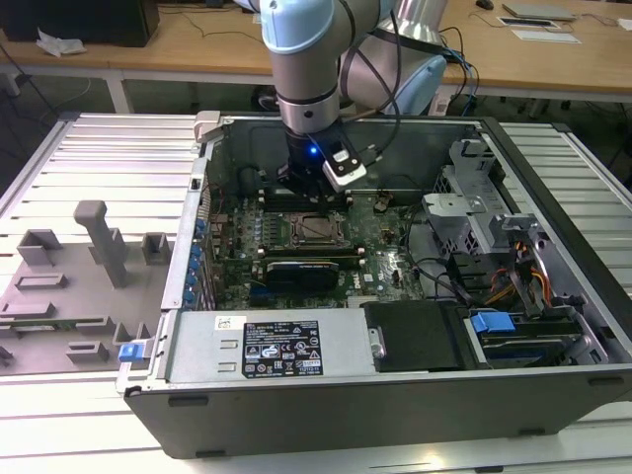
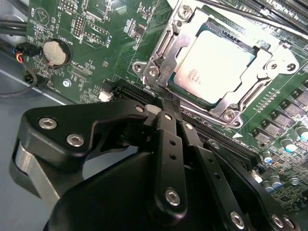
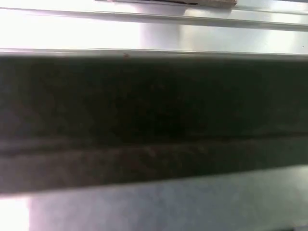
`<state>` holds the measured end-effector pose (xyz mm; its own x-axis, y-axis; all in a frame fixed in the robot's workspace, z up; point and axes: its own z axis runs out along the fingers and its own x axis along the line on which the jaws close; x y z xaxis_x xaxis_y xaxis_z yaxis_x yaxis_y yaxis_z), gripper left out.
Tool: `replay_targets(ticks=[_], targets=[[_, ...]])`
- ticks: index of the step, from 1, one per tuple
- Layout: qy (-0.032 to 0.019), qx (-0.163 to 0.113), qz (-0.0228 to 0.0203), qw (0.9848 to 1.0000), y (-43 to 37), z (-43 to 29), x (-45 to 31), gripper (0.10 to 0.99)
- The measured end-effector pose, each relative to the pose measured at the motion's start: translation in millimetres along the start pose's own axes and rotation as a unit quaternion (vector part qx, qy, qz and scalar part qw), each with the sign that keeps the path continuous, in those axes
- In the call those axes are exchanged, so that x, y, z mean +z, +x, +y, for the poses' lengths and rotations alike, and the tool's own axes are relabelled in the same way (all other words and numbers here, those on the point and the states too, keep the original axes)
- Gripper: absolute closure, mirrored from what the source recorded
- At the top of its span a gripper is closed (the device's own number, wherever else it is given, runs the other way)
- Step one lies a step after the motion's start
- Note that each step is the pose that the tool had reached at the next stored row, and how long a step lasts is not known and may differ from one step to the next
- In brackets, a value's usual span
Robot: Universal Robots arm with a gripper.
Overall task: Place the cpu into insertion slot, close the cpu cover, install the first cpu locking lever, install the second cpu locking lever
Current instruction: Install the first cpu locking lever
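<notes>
In the exterior view the arm reaches down into an open computer case, and my gripper [image 1: 308,194] hangs just behind the insertion slot [image 1: 297,233] on the green board. The cpu [image 2: 215,61] lies flat in the slot, its pale metal top showing. Around it lies the cpu cover [image 2: 269,63], a silver frame resting flat on the slot's rim [image 2: 144,68]. In the second wrist view my gripper [image 2: 162,102] has its black fingers [image 2: 169,126] pressed together, tips right at the slot's near edge. Whether they touch a locking lever I cannot tell.
A black ribbed card [image 1: 301,269] lies in front of the slot. A drive cage [image 1: 474,202] and cables [image 1: 523,272] fill the exterior view's right, with a power supply [image 1: 286,346] in front. A grey fixture tray [image 1: 69,286] sits outside the case. A coin battery [image 2: 54,52] is on the board.
</notes>
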<state>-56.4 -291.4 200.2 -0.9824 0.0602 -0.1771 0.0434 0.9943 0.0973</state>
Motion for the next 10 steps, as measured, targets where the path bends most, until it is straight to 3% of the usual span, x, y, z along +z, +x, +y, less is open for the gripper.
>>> replay_targets(ticks=[7, 10], targets=[[0.0007, 0.000, -0.0002, 1.0000, -0.2, -0.4, 0.1, 0.980], [0.0006, 0.000, -0.0002, 1.0000, -1.0, 0.0, -3.8, 0.980]])
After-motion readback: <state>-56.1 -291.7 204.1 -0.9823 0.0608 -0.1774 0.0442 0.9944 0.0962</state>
